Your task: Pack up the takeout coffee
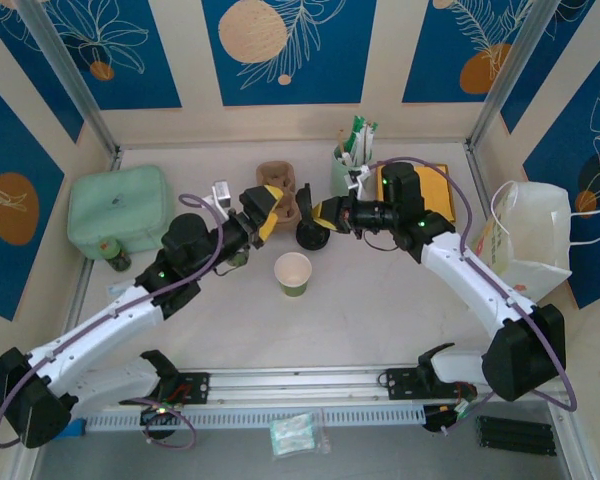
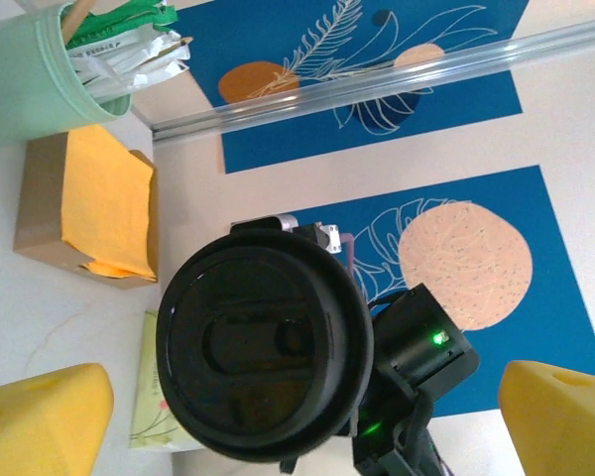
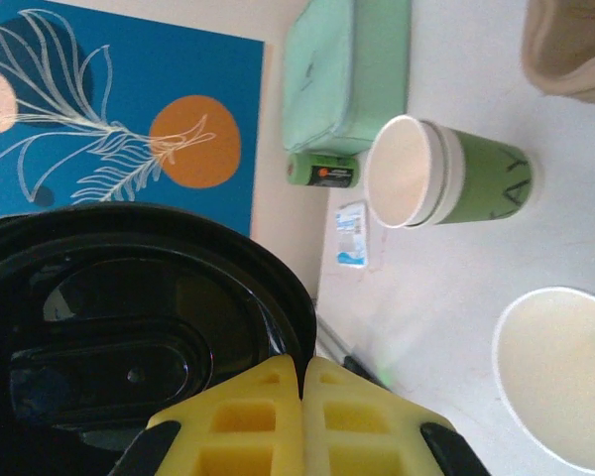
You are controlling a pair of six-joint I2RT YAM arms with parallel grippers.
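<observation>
The takeout coffee is out of view. My right gripper (image 1: 325, 213) (image 3: 302, 397) is shut on the rim of a loose black lid (image 1: 310, 236) (image 3: 129, 327), held on edge above the table's middle. My left gripper (image 1: 269, 212) (image 2: 307, 382) faces it from the left, its yellow pads (image 2: 40, 416) wide open with nothing between them; the lid (image 2: 263, 357) hangs just beyond them. A lidless green-and-white cup (image 1: 293, 272) (image 3: 555, 377) stands in front of both grippers. A second lidless cup (image 3: 446, 183) stands upright further left.
A brown cup carrier (image 1: 280, 190) sits behind the grippers, beside a green holder of packets (image 1: 345, 165) and a box of orange napkins (image 1: 425, 190). A white bag (image 1: 530, 245) stands at the right. At the left lie a mint lunchbox (image 1: 120, 208) and a small green bottle (image 1: 115, 255).
</observation>
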